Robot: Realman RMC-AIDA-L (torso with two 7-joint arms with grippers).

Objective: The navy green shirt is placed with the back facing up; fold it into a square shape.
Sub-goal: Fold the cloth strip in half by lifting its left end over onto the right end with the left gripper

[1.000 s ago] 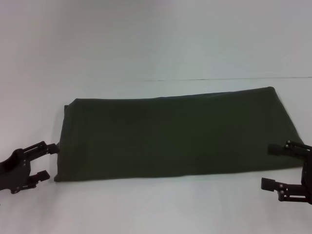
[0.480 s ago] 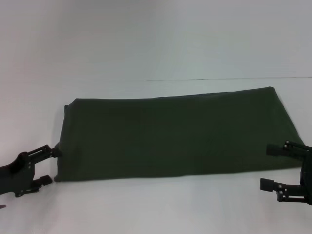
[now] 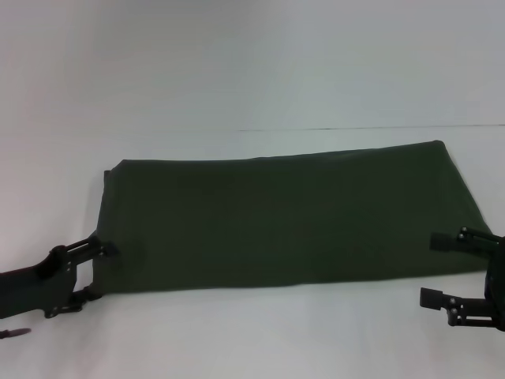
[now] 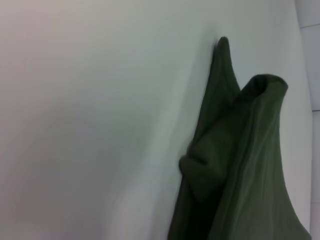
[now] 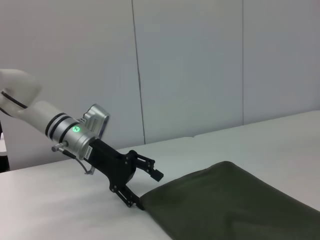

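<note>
Because it has already been doubled into a long band, the shirt (image 3: 284,217) lies flat across the white table (image 3: 237,71), plain side up, with no lettering in sight; one more fold across its length looks to be what would make it a square. The left gripper (image 3: 96,272) sits at the shirt's left short edge, at the near corner, its jaws spread apart with one finger over the cloth and the other low at the table line, a stance that reads as bracketing the layered edge for a pinch. Whether the fingers touch the fabric cannot be told from the head view. The left wrist view shows that end of the shirt bunched into a small raised fold (image 4: 235,145), the stacked layers standing slightly proud of the table. From the right wrist view the left gripper (image 5: 145,192) is seen angled down with the corner between its open fingers. The right gripper (image 3: 443,268) waits just off the shirt's right short edge, near the near corner, fingers wide and holding nothing, placed as if to take the opposite end.
</note>
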